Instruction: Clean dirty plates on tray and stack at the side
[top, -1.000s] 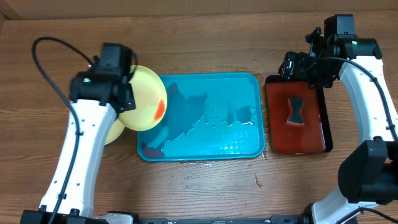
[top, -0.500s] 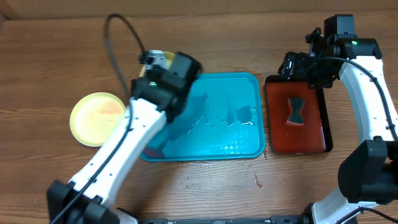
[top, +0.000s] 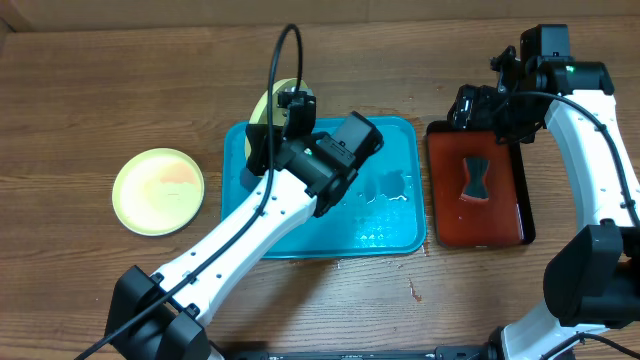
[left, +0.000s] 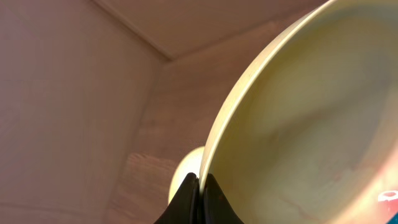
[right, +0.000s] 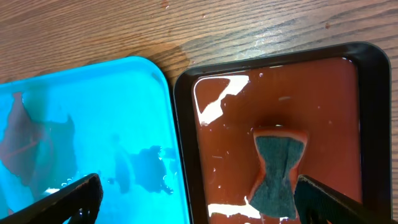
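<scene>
While the bench (top: 100, 80) carries the teal tray (top: 390, 215) at its middle, we see one yellow-green plate (top: 158, 190) lying flat well left of it. Our left pincer (left: 198, 186) is clamped tight on the rim of a second plate (left: 298, 124), tilted up at the tray's far left corner. Our right pincer (right: 199, 196) hangs wide apart, empty, over the dark red tray (right: 348, 93) with its sponge (right: 278, 168).

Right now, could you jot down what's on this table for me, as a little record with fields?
Left claw: shut on the rim of a yellow-green plate, held at the teal tray's far left corner
Right claw: open, empty, by the dark red tray's far end
Second plate: flat on the table, left of the teal tray
Teal tray: wet
Dark red tray: wet, holds a sponge
</scene>
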